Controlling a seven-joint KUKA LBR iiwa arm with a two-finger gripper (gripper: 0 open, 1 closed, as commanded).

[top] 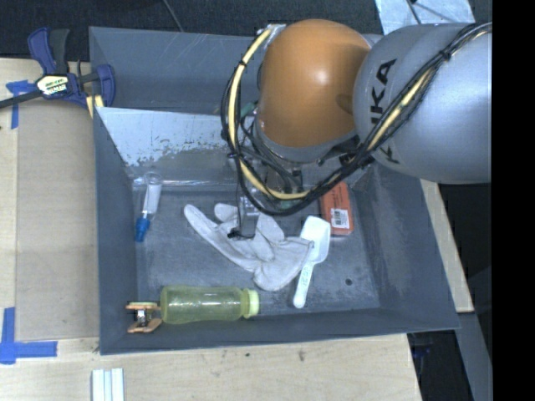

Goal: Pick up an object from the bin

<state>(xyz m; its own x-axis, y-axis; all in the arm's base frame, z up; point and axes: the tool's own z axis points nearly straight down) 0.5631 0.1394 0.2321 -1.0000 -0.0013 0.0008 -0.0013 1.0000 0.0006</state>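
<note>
A grey bin (115, 249) with a scuffed floor and a pale, scratched back wall sits against dark ground (217, 2). At left lies a clear tube (148, 205) with a blue tip; along the front wall, a yellow-green bottle (205, 304). At centre the gripper (248, 224) is down on a crumpled white glove (267, 253); whether it is spread or closed cannot be told. Rightward lie a white scoop (308, 261) and an orange box (338, 211).
</note>
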